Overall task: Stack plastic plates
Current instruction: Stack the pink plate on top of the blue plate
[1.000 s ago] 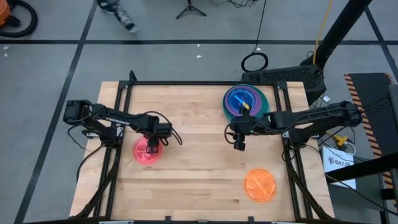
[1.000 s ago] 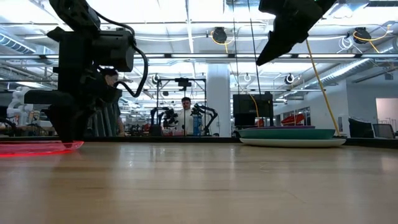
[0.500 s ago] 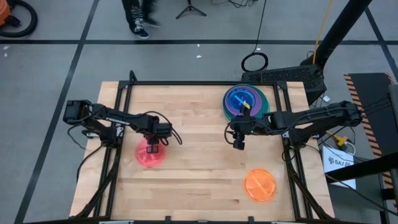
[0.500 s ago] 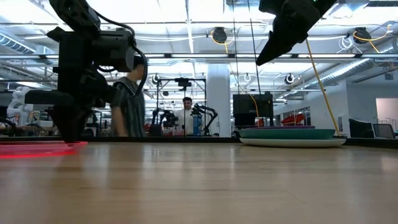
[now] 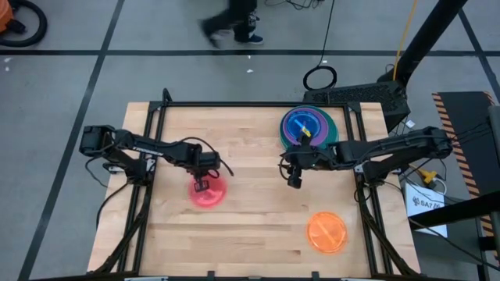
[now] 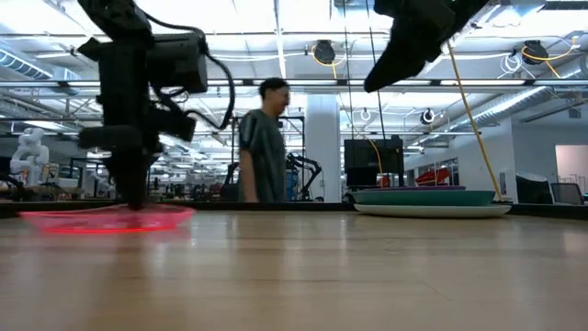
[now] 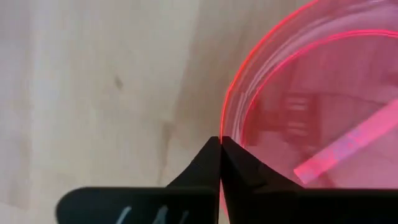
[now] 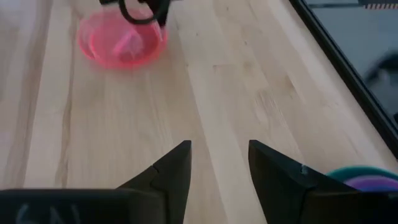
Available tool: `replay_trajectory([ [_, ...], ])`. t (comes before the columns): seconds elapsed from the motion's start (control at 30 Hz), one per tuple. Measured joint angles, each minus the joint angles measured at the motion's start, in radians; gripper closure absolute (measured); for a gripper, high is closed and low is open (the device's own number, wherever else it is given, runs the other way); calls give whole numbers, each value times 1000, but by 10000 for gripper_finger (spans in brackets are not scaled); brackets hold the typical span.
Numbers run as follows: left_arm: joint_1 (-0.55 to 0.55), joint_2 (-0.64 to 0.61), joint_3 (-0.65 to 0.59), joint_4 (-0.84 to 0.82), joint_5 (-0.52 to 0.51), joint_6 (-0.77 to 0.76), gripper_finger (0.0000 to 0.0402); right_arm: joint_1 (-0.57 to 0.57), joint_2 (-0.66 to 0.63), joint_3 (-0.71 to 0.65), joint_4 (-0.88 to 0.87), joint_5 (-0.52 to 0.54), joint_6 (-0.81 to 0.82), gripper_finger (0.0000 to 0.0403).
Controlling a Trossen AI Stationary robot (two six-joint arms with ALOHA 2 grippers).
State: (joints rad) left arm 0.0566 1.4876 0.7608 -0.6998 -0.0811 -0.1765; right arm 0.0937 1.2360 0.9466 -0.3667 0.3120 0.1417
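A small pink-red plate point(image 5: 208, 193) lies on the table left of centre; it also shows in the low view point(image 6: 108, 219) and the left wrist view point(image 7: 323, 118). My left gripper point(image 5: 200, 185) is shut on its rim. A stack of plates point(image 5: 308, 129), dark green at the bottom with purple and light blue on top, stands at the far right. An orange plate point(image 5: 326, 231) lies near the front right. My right gripper point(image 5: 294, 181) hangs open and empty above the table, near the stack point(image 8: 214, 163). My left gripper pinches the pink-red plate's rim point(image 7: 222, 127) between its two fingers, one inside the plate and one outside. The fingers come from above, pointing down. The plate lies about level at the table top point(image 6: 108, 219).
A black frame point(image 5: 234, 104) runs along the table's far edge and sides. A person point(image 6: 266, 142) walks in the room beyond the table. Bare wood lies between the pink-red plate and the stack.
My left gripper has moved toward the table's right edge and a little nearer, dragging the pink-red plate with it along the table. My right gripper has shifted slightly.
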Motion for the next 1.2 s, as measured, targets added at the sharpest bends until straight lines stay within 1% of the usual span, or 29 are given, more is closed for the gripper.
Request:
replay_trajectory([
  [0.07,0,0,29,2,-26,-32,396,0,22,0,19,0,-1,248],
  [0.17,0,0,67,52,-60,-60,397,0,66,0,67,-2,0,248],
  [0.33,12,0,112,247,-97,-47,397,0,144,0,110,-2,5,248],
  [0.4,15,0,131,312,-133,-47,397,0,172,-1,149,-3,36,248],
  [0.57,14,0,186,341,-185,-13,398,0,245,-1,235,-26,167,242],
  [0.67,12,0,198,349,-190,4,398,0,283,-1,275,-22,217,230],
  [0.73,12,0,198,348,-190,11,398,0,303,-1,288,24,231,220],
  [0.8,12,0,198,344,-190,14,398,0,318,-1,288,94,246,212],
  [0.9,12,0,198,343,-190,17,398,-1,332,0,290,163,273,209],
  [1.03,11,0,198,352,-190,24,398,-8,349,0,344,199,308,215],
  [1.2,11,0,198,370,-190,24,398,-21,370,0,426,190,308,224],
])
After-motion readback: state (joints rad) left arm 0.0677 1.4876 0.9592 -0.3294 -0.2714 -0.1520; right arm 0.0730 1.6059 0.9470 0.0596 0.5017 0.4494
